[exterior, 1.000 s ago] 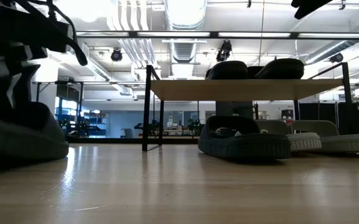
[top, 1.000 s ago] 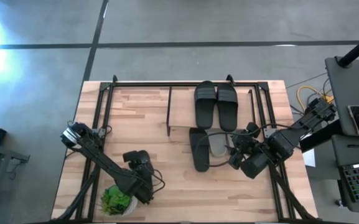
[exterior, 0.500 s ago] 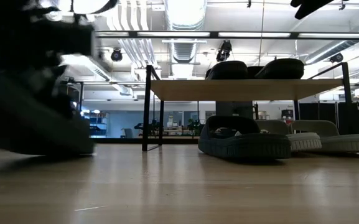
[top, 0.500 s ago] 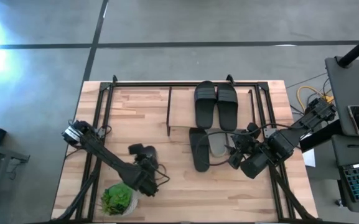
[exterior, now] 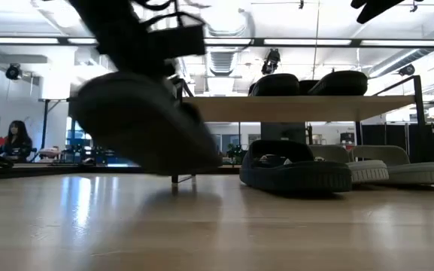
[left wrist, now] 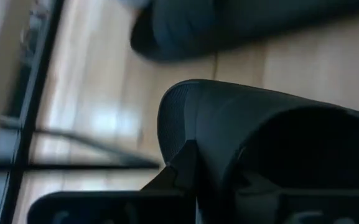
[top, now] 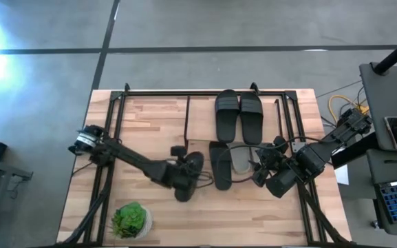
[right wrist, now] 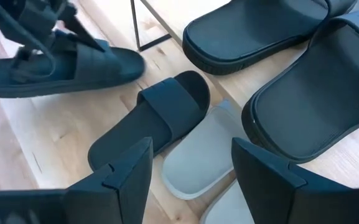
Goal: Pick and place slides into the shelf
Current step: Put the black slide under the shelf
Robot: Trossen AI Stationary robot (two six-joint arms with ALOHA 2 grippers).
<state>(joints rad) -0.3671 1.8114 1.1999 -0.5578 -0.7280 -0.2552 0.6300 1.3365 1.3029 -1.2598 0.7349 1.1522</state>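
Note:
My left gripper [top: 183,178] is shut on a dark slide [exterior: 143,120] that hangs above the middle of the table. The same slide shows in the right wrist view [right wrist: 73,65] and the left wrist view [left wrist: 260,143]. The shelf [top: 201,124] stands at the far side, with two black slides [top: 227,114] [top: 251,116] lying on its top board. In front of it another dark slide [top: 220,165] and a light grey slide [top: 240,160] rest sole-down on the table. My right gripper [right wrist: 191,180] hovers open above these two. My left gripper holds the dark slide at its strap [right wrist: 73,53], coming from above and from the table's left, slanting down. The gripper itself hides the exact place of contact. The slide hangs clear of the table, tilted, its sole [exterior: 149,143] facing down.
A green potted plant [top: 131,219] stands at the near left. The shelf's black legs [exterior: 177,128] stand behind the lifted slide. Bare tabletop lies left of the shelf [top: 150,124]. A person [exterior: 12,139] sits in the room beyond the table.
My left gripper has shut on the dark slide that lay next to the plant, lifted it clear of the table and swung it toward the table's right, toward the slides in front of the shelf. Its wrist has turned on the way.

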